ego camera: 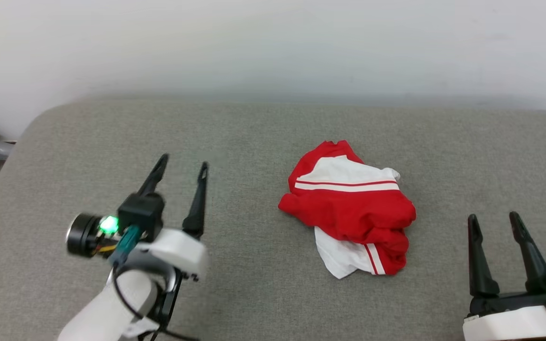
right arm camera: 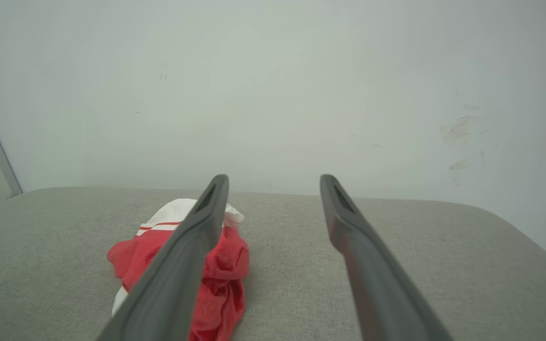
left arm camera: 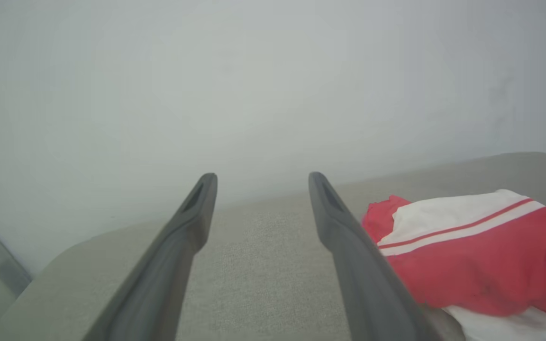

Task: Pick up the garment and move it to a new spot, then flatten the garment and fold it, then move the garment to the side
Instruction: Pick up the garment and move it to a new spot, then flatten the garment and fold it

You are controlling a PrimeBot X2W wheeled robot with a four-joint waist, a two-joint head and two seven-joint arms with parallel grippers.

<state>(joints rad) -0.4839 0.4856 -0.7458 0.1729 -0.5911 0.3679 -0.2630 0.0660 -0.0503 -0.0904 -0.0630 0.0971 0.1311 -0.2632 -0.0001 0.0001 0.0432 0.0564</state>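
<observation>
A crumpled red shirt [ego camera: 349, 208] is lying right of the bench's [ego camera: 254, 132] middle, between two empty, wide-spread claws, with the right claw [ego camera: 493, 216] sitting slightly nearer than the left claw [ego camera: 184, 161].

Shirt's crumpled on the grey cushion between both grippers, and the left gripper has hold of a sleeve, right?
No. In the head view the left gripper is open and apart from the shirt, holding nothing. The rest is right.

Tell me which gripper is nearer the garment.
Left, apparently: left gripper hangs open just left of the garment; right gripper sits open farther off, to its right.
</observation>
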